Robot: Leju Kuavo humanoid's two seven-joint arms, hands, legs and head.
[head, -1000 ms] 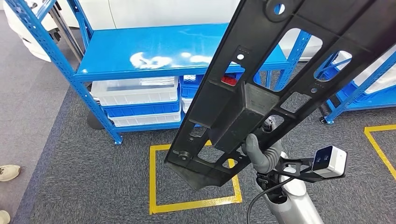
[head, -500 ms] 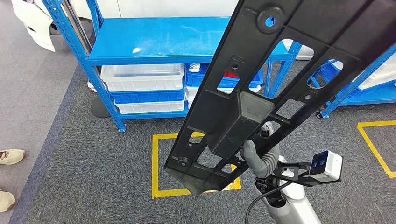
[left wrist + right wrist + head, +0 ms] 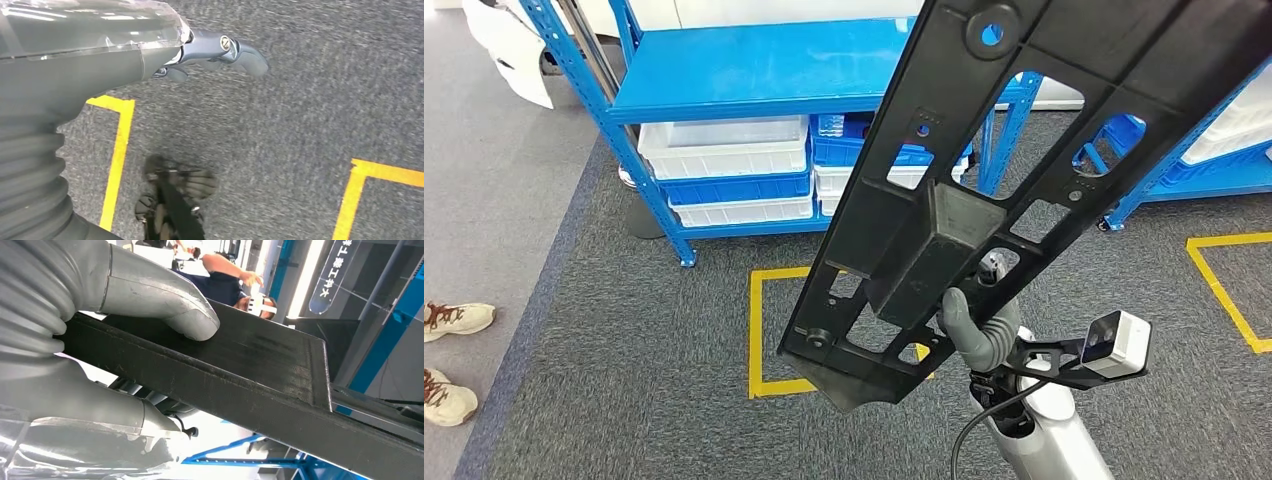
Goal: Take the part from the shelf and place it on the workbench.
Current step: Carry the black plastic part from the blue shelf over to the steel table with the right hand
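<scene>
A long black moulded part (image 3: 944, 240) with several cut-outs runs slantwise through the head view, from low centre to the top right corner. My right hand (image 3: 979, 330) grips it from beneath near its lower end. In the right wrist view the grey thumb (image 3: 165, 300) presses on the part's flat black face (image 3: 260, 365). The blue shelf (image 3: 754, 70) stands ahead, beyond the part. My left hand (image 3: 210, 52) hangs over the grey carpet, holding nothing, with its thumb stretched out.
White and blue bins (image 3: 724, 160) fill the shelf's lower level. A yellow taped square (image 3: 756, 330) marks the carpet before it, and another (image 3: 1224, 290) lies at right. A second blue rack (image 3: 1214, 150) is at right. A person's shoes (image 3: 454, 320) show at the left edge.
The whole picture has shifted, so the camera moved: the shelf sits higher in the picture and the shoes show more. The part stays gripped the same way in my right hand.
</scene>
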